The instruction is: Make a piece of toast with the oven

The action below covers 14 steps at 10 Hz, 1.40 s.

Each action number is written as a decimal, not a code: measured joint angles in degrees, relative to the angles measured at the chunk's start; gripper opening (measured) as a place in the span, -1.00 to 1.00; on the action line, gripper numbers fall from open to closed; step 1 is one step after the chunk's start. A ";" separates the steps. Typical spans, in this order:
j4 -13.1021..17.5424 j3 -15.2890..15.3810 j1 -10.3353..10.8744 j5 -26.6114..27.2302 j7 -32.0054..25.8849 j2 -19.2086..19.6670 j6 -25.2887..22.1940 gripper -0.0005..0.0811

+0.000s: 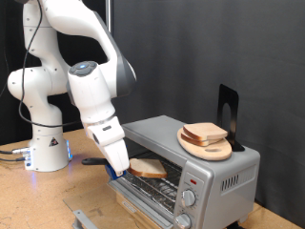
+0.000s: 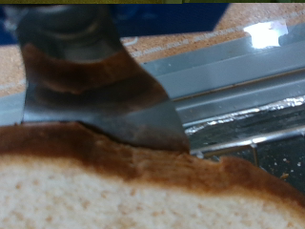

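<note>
Exterior view shows the white robot arm (image 1: 81, 76) as the biggest thing, standing on the wooden table (image 1: 24, 191) at the view's left and bending down toward the view's middle. Next in size is the silver oven (image 1: 205, 176), which sits on the table at the view's lower right with its glass door (image 1: 143, 196) dropped open. Two round knobs (image 1: 188, 200) show on its front right. On top of the oven rests a round wooden plate (image 1: 212, 148) carrying a small stack of bread slices (image 1: 205, 133), and a black stand (image 1: 229, 110) rises just behind the plate.

At the end of the arm the gripper (image 1: 116, 168) hangs at the mouth of the oven, just above the open door. The piece of toast (image 1: 148, 167) lies at the front of the oven opening, its near edge meeting the blade of a spatula held in the gripper.

Wrist view, taken close up, is filled along one side by the piece of toast (image 2: 133, 196), pale crumb with a dark brown crust. The spatula's dark metal blade (image 2: 95, 86) lies against that crust. Behind it run the shiny oven door edge (image 2: 238, 91) and a strip of table.
</note>
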 joint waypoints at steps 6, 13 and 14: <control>-2.93 0.26 -0.70 -5.70 0.79 -1.65 1.48 -0.19; -5.99 -1.03 -3.63 -11.51 0.51 -3.85 1.96 -0.19; -5.99 -1.03 -3.87 -13.14 1.91 -4.05 1.78 -0.19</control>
